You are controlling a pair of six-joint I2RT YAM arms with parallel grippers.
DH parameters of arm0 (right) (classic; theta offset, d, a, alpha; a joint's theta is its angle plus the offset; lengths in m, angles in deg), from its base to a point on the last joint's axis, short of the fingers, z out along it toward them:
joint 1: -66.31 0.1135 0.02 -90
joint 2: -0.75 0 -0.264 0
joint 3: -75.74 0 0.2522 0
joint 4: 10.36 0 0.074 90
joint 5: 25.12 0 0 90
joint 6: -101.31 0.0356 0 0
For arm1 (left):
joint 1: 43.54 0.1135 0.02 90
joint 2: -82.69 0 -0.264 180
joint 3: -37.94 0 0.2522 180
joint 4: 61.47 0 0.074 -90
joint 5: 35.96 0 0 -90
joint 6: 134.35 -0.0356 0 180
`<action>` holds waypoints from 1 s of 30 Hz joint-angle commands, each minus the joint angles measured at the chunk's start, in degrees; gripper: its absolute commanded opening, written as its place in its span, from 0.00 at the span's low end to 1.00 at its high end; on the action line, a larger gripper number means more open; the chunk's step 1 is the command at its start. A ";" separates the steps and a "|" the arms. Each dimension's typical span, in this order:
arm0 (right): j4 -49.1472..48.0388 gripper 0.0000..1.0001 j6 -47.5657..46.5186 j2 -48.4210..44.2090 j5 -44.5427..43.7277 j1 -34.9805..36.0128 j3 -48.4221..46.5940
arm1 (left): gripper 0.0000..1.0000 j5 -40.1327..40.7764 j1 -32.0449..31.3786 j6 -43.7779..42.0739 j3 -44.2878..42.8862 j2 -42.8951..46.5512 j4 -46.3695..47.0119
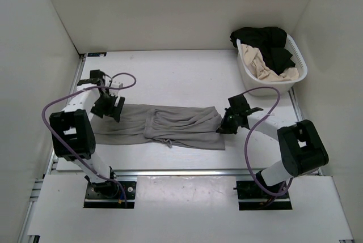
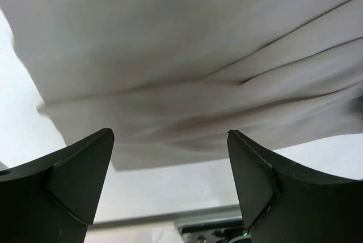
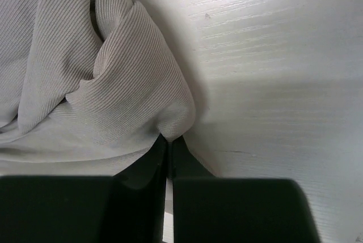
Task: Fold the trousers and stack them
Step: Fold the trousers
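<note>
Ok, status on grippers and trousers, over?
Left gripper open over trousers, left end. Right gripper shut on right edge. Trousers flat, part folded. Nothing in the way.

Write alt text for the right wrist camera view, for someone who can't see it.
The right gripper is shut on an edge of the grey ribbed trousers, and the fabric bunches into soft folds where it is pinched. Bare white table fills the right side of the view.
</note>
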 commanded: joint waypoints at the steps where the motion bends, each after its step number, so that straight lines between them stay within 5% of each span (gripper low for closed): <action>1: 3.38 0.00 0.69 0.83 -1.01 -2.29 0.39 | 0.93 2.77 1.92 -2.60 2.73 2.16 2.49; 6: 11.45 0.00 -0.27 -6.55 -6.90 -11.16 -0.23 | 0.97 3.30 1.93 -3.22 2.91 -1.08 2.50; 14: 25.95 0.00 -14.06 -12.98 -9.80 -19.87 -8.56 | 0.99 0.32 -0.09 -3.22 0.98 -3.73 2.50; 19: 37.29 0.00 -18.37 -16.58 -15.43 -21.64 -25.48 | 1.00 -3.81 -4.30 -2.61 1.50 -6.62 2.50; 25: 48.36 0.00 -15.66 -9.48 -21.74 -10.15 -44.68 | 1.00 -3.46 -5.72 -0.32 -2.27 -9.43 4.78; 30: 48.56 0.00 -0.94 -1.39 -29.65 11.55 -47.60 | 1.00 -10.66 -8.70 -0.85 -3.06 -10.58 4.78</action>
